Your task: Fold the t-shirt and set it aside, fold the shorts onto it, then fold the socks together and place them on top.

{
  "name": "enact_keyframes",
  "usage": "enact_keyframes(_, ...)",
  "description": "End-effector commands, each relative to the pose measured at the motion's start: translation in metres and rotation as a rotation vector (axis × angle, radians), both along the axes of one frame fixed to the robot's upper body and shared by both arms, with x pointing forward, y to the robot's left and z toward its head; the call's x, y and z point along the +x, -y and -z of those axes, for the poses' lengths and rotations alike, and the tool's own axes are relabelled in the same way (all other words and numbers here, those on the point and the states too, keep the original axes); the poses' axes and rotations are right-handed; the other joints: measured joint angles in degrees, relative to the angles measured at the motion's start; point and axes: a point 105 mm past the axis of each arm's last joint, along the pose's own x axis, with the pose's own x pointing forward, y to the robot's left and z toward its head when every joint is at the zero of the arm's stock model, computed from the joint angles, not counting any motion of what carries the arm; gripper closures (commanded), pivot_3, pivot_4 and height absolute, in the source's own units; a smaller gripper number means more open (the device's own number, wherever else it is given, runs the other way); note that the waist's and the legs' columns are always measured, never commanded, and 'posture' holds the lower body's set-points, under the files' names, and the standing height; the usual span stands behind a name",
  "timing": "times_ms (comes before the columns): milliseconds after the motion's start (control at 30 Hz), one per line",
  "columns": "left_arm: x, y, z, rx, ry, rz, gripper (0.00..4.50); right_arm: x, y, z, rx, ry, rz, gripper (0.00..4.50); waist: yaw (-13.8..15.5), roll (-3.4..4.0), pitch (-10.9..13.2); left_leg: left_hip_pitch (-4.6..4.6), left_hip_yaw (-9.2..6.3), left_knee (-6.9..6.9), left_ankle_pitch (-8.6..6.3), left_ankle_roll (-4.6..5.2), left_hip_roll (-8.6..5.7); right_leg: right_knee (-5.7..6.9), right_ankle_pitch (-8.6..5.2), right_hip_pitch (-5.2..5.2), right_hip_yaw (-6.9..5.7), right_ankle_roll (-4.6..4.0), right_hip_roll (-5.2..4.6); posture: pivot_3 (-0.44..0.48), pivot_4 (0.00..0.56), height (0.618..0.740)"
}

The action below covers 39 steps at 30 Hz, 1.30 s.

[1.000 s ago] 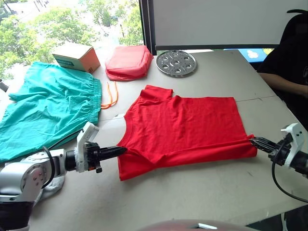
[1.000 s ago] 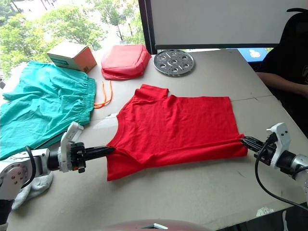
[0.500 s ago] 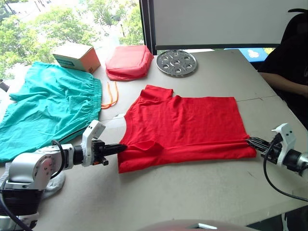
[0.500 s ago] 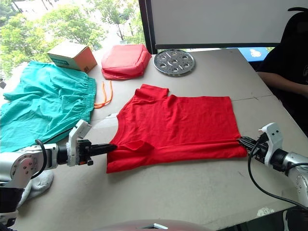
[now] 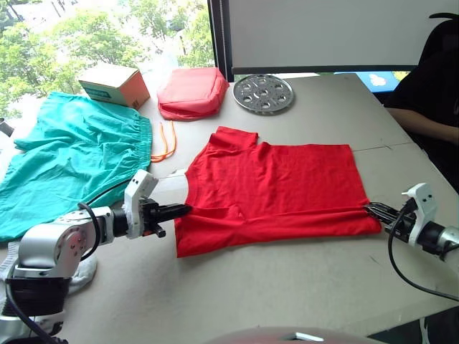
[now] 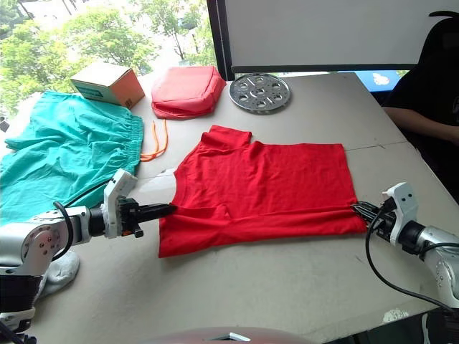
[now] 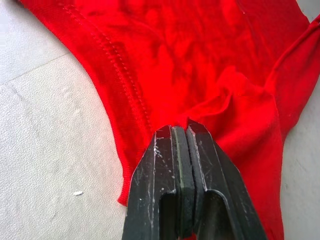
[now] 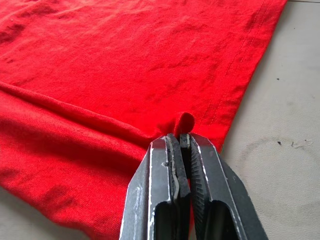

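The shorts [image 5: 68, 161] lie spread at the table's [image 5: 301, 287] left. The left gripper [image 5: 185, 210] pinches the t-shirt's [image 5: 280, 183] left edge (fabric bunched at its tips); the shirt lies flat mid-table. The right gripper [image 5: 370, 209] clamps its right hem.

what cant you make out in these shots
- The socks: in the head views the left gripper and its arm cover most of the pale cloth.
- The shorts: cut off by the left edge.
- The t-shirt: its folded-under layer is hidden.
- The person: cut off by the right edge.
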Motion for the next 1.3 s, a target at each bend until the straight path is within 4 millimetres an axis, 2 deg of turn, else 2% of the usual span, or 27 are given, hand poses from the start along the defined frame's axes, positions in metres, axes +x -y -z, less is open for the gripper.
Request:
enact_keyframes(33,0.0,-0.007,-0.006,0.048,0.054,0.016,4.5,0.006,0.007,-0.006,-0.015,0.035,0.026,4.42,0.0,0.02,0.0,0.0,0.01,0.0,0.0,0.0,0.0,0.0,0.0,0.0,0.01,0.0,0.0,0.0,0.15,0.74)
enact_keyframes(67,-0.004,-0.008,-0.005,0.051,0.047,0.031,4.5,0.005,0.007,-0.005,0.001,0.024,0.021,4.42,0.0,0.02,0.0,0.0,0.02,0.0,0.0,0.0,-0.01,0.0,0.0,0.0,0.02,0.0,-0.01,0.0,0.15,0.74)
enact_keyframes(100,-0.006,-0.008,-0.006,0.039,0.046,0.032,4.15,0.005,0.006,-0.005,0.005,0.02,0.012,3.8,-0.1,0.03,0.0,0.01,0.02,-0.01,0.0,0.0,-0.01,0.0,0.0,0.0,0.02,0.0,-0.01,0.0,0.15,0.74)
enact_keyframes(133,-0.007,-0.008,-0.007,0.022,0.041,0.024,3.79,0.004,0.006,-0.005,0.005,0.018,0.009,3.55,-0.1,0.03,0.0,0.02,0.03,-0.02,0.0,0.0,0.0,0.0,0.0,0.0,0.03,0.0,0.0,0.0,0.15,0.74)
enact_keyframes(167,-0.008,-0.009,-0.008,0.021,0.044,0.017,3.49,0.002,0.007,-0.005,-0.002,0.015,0.005,3.1,0.0,0.03,0.0,0.02,0.02,-0.02,0.0,0.0,0.0,0.0,0.0,0.0,0.02,0.0,0.0,0.0,0.15,0.74)
enact_keyframes(267,-0.01,-0.012,-0.016,0.008,0.079,-0.01,2.08,-0.008,0.013,-0.012,-0.029,0.031,0.006,1.6,0.1,0.02,0.0,-0.01,-0.03,-0.02,0.0,0.0,0.0,-0.01,0.0,0.0,-0.01,0.0,-0.01,0.0,0.15,0.74)
enact_keyframes(300,-0.012,-0.014,-0.02,-0.003,0.09,-0.018,1.64,-0.013,0.016,-0.018,-0.03,0.041,0.004,1.59,0.2,0.03,0.0,-0.01,-0.05,-0.02,0.0,0.01,0.0,-0.01,0.0,0.0,-0.03,-0.01,-0.03,0.0,0.15,0.74)
enact_keyframes(400,-0.021,-0.011,-0.038,-0.095,0.135,-0.001,1.64,-0.026,0.009,-0.045,0.03,0.09,-0.06,1.59,0.0,0.13,0.1,-0.04,-0.03,-0.02,-0.02,0.04,0.0,-0.03,0.0,0.0,-0.03,0.0,-0.1,0.0,0.15,0.74)
enact_keyframes(500,-0.033,0.011,-0.054,-0.228,0.145,0.092,1.64,-0.032,-0.016,-0.06,0.122,0.091,-0.165,1.59,-0.2,0.11,0.0,0.01,0.0,0.01,-0.03,0.04,0.03,0.0,-0.01,0.01,-0.02,0.03,-0.11,0.0,0.15,0.74)
enact_keyframes(533,-0.036,0.021,-0.053,-0.253,0.145,0.123,1.59,-0.027,-0.021,-0.057,0.126,0.093,-0.162,2.07,-0.2,0.06,0.0,0.05,0.0,0.01,-0.02,0.04,0.06,0.03,-0.02,0.02,-0.02,0.05,-0.08,0.0,0.15,0.74)
enact_keyframes(567,-0.038,0.031,-0.05,-0.261,0.144,0.141,2.03,-0.021,-0.026,-0.052,0.132,0.095,-0.157,2.12,-0.2,-0.02,0.0,0.07,0.0,0.02,-0.02,0.03,0.09,0.04,-0.02,0.02,-0.02,0.05,-0.05,0.0,0.15,0.74)
enact_keyframes(600,-0.038,0.04,-0.045,-0.262,0.144,0.151,2.25,-0.016,-0.032,-0.047,0.134,0.097,-0.162,2.63,-0.2,-0.08,-0.1,0.1,0.0,0.03,-0.02,0.03,0.1,0.03,-0.03,0.02,-0.03,0.07,-0.03,0.0,0.15,0.74)
enact_keyframes(667,-0.036,0.056,-0.034,-0.259,0.163,0.152,3.05,-0.006,-0.039,-0.032,0.112,0.097,-0.151,3.3,0.0,-0.12,-0.1,0.08,0.04,0.09,-0.02,0.03,0.05,0.04,-0.01,0.01,0.01,0.05,-0.04,0.0,0.15,0.74)
enact_keyframes(733,-0.032,0.065,-0.017,-0.222,0.18,0.125,4.0,0.0,-0.043,-0.012,0.063,0.073,-0.142,4.24,0.2,-0.21,-0.2,0.03,0.03,0.09,-0.02,0.03,-0.01,0.05,0.01,0.02,0.01,0.02,-0.05,0.0,0.15,0.74)
enact_keyframes(767,-0.031,0.066,-0.007,-0.2,0.183,0.109,4.4,0.003,-0.042,-0.003,0.045,0.055,-0.125,4.5,0.3,-0.18,-0.2,0.01,0.0,0.07,-0.02,0.03,-0.06,0.02,0.01,0.02,0.02,-0.01,-0.06,0.0,0.15,0.74)
enact_keyframes(900,-0.03,0.058,0.024,-0.094,0.17,0.045,4.47,0.002,-0.027,0.026,-0.013,0.002,-0.054,4.5,0.1,0.1,-0.3,-0.01,-0.01,-0.02,-0.02,0.03,-0.14,-0.01,0.01,0.0,0.07,-0.04,-0.06,0.0,0.15,0.74)
enact_keyframes(1000,-0.037,0.04,0.039,-0.034,0.14,-0.001,4.47,-0.002,-0.003,0.033,-0.063,-0.008,0.033,4.5,0.1,0.14,-0.5,0.02,0.0,-0.01,-0.03,0.04,-0.08,-0.02,0.01,0.02,0.06,-0.03,-0.08,0.0,0.15,0.74)
enact_keyframes(1067,-0.04,0.033,0.041,-0.021,0.142,-0.013,4.47,-0.002,0.013,0.032,-0.101,0.013,0.088,4.5,0.2,0.08,-0.6,0.03,0.0,0.04,-0.03,0.05,-0.08,0.0,0.0,0.02,0.05,-0.02,-0.11,0.0,0.15,0.74)
enact_keyframes(1133,-0.039,0.032,0.034,-0.044,0.184,-0.018,4.47,0.0,0.018,0.023,-0.08,0.061,0.111,4.5,0.5,0.13,-0.7,0.04,0.0,0.1,-0.03,0.05,-0.11,0.0,-0.02,0.06,0.03,0.01,-0.19,0.0,0.15,0.74)
enact_keyframes(1200,-0.034,0.035,0.007,-0.149,0.276,-0.024,4.47,0.0,0.012,0.006,-0.024,0.111,0.078,4.5,0.5,0.16,-0.7,0.03,0.03,0.14,-0.03,0.06,-0.14,0.01,-0.02,0.06,0.05,0.03,-0.22,0.0,0.15,0.74)
enact_keyframes(1233,-0.035,0.039,-0.01,-0.213,0.316,-0.001,4.16,-0.002,0.004,-0.004,0.008,0.137,0.042,4.21,0.5,0.15,-0.7,0.0,0.01,0.16,-0.03,0.06,-0.14,0.02,-0.03,0.05,0.04,0.06,-0.21,0.0,0.15,0.74)
enact_keyframes(1300,-0.045,0.044,-0.023,-0.207,0.334,0.092,3.54,-0.011,-0.015,-0.019,0.028,0.161,-0.068,3.58,0.4,0.16,-0.7,-0.01,-0.04,0.17,-0.02,0.06,-0.11,0.06,-0.01,0.03,0.01,0.04,-0.18,0.0,0.15,0.74)
